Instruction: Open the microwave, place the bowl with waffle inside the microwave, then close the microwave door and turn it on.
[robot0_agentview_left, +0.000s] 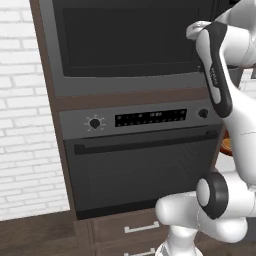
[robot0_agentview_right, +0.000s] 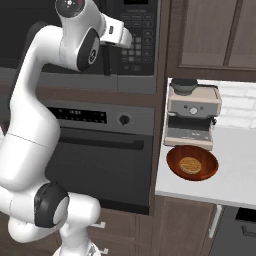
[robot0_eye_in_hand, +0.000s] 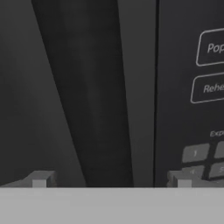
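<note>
A dark wood cabinet wall stands against white brick, with the microwave (robot0_agentview_left: 125, 45) built in above a black oven (robot0_agentview_left: 142, 170) and drawers below. To the right a white counter (robot0_agentview_right: 235, 175) runs under upper cupboards.

My gripper (robot0_eye_in_hand: 111, 181) is raised in front of the microwave, close to the seam where the door (robot0_eye_in_hand: 78, 87) meets the keypad (robot0_eye_in_hand: 192, 96). My fingers (robot0_eye_in_hand: 41, 178) stand wide apart with the door's dark upright handle between them; one tip sits before the dark glass, the other before the lower keypad buttons. Whether either tip touches the face I cannot tell. The door is shut, flush in its grey frame.

The bowl (robot0_agentview_right: 192, 163) rests on the counter near its left front corner, just in front of a coffee machine (robot0_agentview_right: 192, 117). The waffle (robot0_agentview_right: 190, 164) lies flat in the middle of the bowl. Both are well apart from my hand, lower and off to the right of the microwave.
</note>
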